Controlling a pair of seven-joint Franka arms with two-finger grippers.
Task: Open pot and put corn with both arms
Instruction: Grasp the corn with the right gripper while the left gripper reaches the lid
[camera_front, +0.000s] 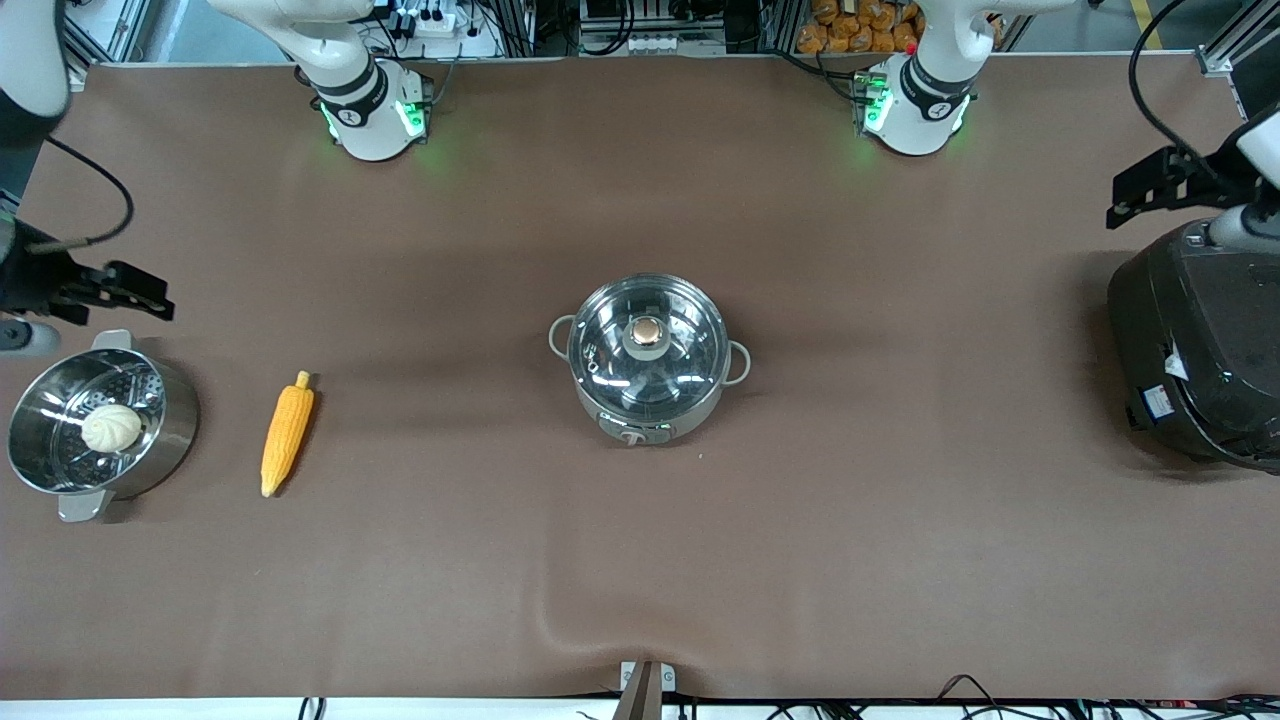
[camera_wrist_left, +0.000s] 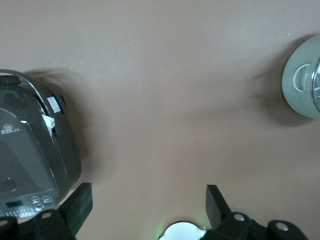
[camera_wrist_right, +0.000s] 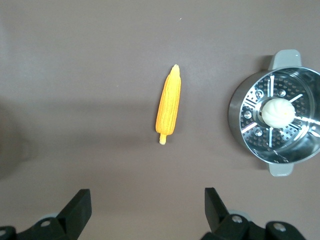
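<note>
The pot stands mid-table, shut under its glass lid with a copper knob; its edge shows in the left wrist view. The corn lies on the table toward the right arm's end, beside the steamer; it also shows in the right wrist view. My right gripper hangs open and empty above the table by the steamer, its fingers wide apart in the right wrist view. My left gripper hangs open and empty over the rice cooker's edge, also in the left wrist view.
A steel steamer pot with a white bun stands at the right arm's end. A big black rice cooker stands at the left arm's end. The brown mat has a wrinkle near the front edge.
</note>
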